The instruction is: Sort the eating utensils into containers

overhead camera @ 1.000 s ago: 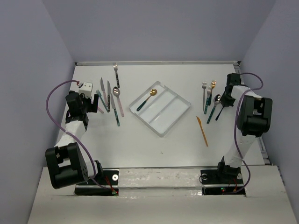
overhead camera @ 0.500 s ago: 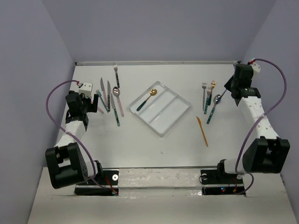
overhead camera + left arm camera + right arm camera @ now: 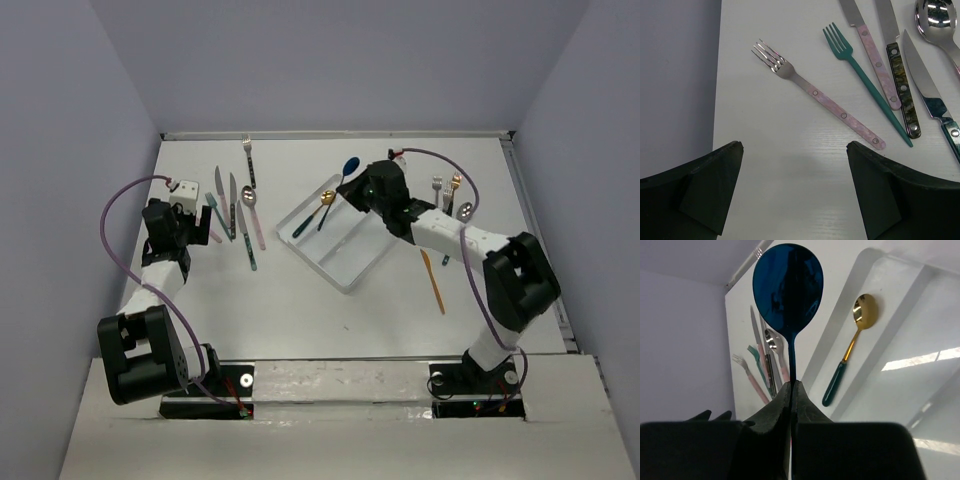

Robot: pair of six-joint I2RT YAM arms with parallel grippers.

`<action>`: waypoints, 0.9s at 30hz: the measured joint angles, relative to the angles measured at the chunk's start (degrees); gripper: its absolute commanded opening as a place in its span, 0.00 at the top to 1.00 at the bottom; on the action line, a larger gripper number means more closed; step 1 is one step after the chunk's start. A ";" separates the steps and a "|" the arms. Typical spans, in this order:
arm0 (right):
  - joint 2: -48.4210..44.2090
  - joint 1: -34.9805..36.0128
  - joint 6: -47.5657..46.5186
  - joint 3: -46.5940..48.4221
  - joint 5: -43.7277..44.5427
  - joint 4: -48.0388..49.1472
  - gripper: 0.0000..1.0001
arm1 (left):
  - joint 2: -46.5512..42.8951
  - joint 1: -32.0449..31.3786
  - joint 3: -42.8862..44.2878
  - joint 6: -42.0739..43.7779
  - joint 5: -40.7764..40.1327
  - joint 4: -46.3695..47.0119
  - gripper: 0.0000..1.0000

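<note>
My right gripper (image 3: 360,184) is shut on the handle of a blue spoon (image 3: 350,166), held in the air above the far-left end of the clear three-compartment tray (image 3: 365,245). In the right wrist view the spoon's bowl (image 3: 788,287) sticks out ahead of the closed fingertips (image 3: 791,386). A gold spoon with a teal handle (image 3: 312,215) lies in the tray's left compartment (image 3: 900,315). My left gripper (image 3: 207,212) is open and empty over bare table (image 3: 795,150), just short of a pink-handled fork (image 3: 817,95).
Several knives, forks and a spoon (image 3: 240,205) lie left of the tray, and they also show in the left wrist view (image 3: 890,75). Forks and spoons (image 3: 450,200) lie right of it, with an orange knife (image 3: 432,280) nearer. Side walls stand close to both groups.
My right arm lifted the blue spoon from the right-hand group and swung left with it over the tray's far end. The left arm has not moved.
</note>
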 measured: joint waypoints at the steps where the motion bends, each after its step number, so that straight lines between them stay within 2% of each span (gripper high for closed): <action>1: 3.08 0.55 2.14 1.95 -0.55 1.03 1.00 | 0.00 0.00 -0.15 0.07 -0.15 -0.02 0.01; 9: 18.34 0.44 14.67 10.67 -3.89 3.23 1.00 | 0.00 0.00 -0.31 0.42 -0.59 0.17 0.01; 19: 25.24 0.42 22.67 16.52 -6.36 -0.09 1.00 | 0.00 0.00 -0.59 0.81 -0.83 0.79 0.01; 21: 25.22 0.42 23.17 16.52 -6.43 -0.76 0.97 | 0.00 0.00 -0.94 0.85 -0.87 1.20 0.01; 25: 25.22 0.42 24.06 16.39 -6.25 -2.21 0.77 | 0.00 0.00 -1.20 0.87 -1.01 1.57 0.01; 27: 25.22 0.42 24.28 16.35 -6.14 -2.80 0.71 | 0.00 0.00 -1.20 0.87 -1.03 1.79 0.01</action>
